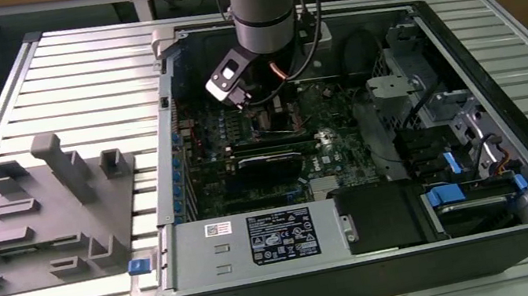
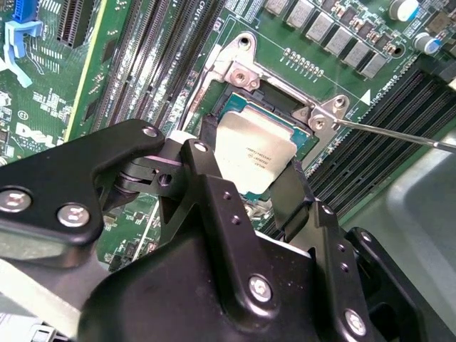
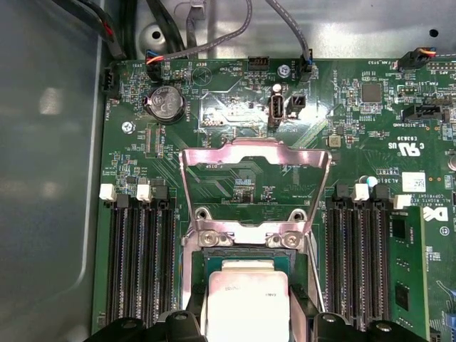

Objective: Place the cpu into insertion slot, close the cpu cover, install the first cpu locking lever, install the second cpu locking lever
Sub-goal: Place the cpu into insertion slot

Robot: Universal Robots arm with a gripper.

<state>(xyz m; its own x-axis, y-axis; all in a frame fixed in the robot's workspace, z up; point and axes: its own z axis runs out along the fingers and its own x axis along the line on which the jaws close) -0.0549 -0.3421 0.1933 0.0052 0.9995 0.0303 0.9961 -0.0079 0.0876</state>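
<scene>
Item: cpu (image 2: 255,153), small flat square chip with dull silvery-grey metal top, pinched at two opposite edges by the black fingers (image 2: 214,192) of the single arm's gripper (image 3: 246,320), directly over the dark insertion slot (image 2: 276,96) on the green motherboard (image 3: 178,164); whether it is seated or just above cannot be told. Item: cpu cover (image 3: 253,152), thin shiny square metal frame with a large window, swung open and hinged at the slot's edge, not yet closed. Item: thin bright wire locking lever (image 2: 385,132), released, slanting away from a slot corner. Hazards, judged: a tilted or slightly turned chip could bind in the slot and bend its contacts; fingers spreading could nudge the chip sideways; the open frame could drop onto the fingers if knocked. Surroundings: rows of long black memory slots (image 3: 139,263) flank the slot closely on both sides, leaving little room; round silver coin cell (image 3: 164,105) and grey cables (image 3: 214,39) lie beyond the cover; white-labelled power supply box (image 1: 248,246); grey moulded fixture (image 1: 43,223) on the ribbed metal surface (image 1: 83,73)
</scene>
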